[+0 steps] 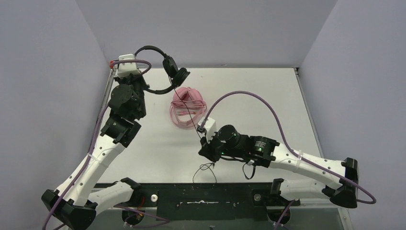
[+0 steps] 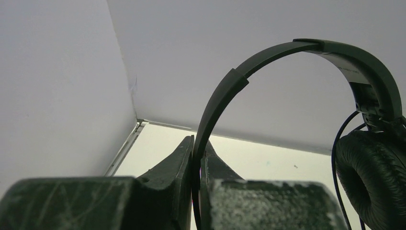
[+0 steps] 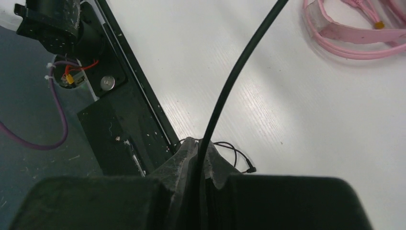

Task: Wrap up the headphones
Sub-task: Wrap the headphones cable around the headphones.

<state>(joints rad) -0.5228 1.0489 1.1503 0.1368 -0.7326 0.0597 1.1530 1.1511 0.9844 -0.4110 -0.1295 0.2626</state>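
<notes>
The black headphones (image 1: 165,62) hang in the air at the back left. My left gripper (image 1: 140,73) is shut on their headband (image 2: 268,55), which passes between the left gripper's (image 2: 197,148) tips; one padded ear cup (image 2: 371,175) hangs at the right. Their thin black cable (image 3: 239,67) runs down over the pink headphones (image 1: 187,106) to my right gripper (image 1: 206,151), which is shut on it near the table's middle. In the right wrist view the cable enters the right gripper (image 3: 200,148), and its loose end with the plug (image 3: 250,169) lies on the table. The pink headphones (image 3: 354,33) lie flat among their pink cable.
A black mounting plate (image 1: 206,196) with both arm bases runs along the near edge. Grey walls close the back and both sides, and the left arm stands close to the left one. Purple arm cables (image 1: 258,100) arc over the table.
</notes>
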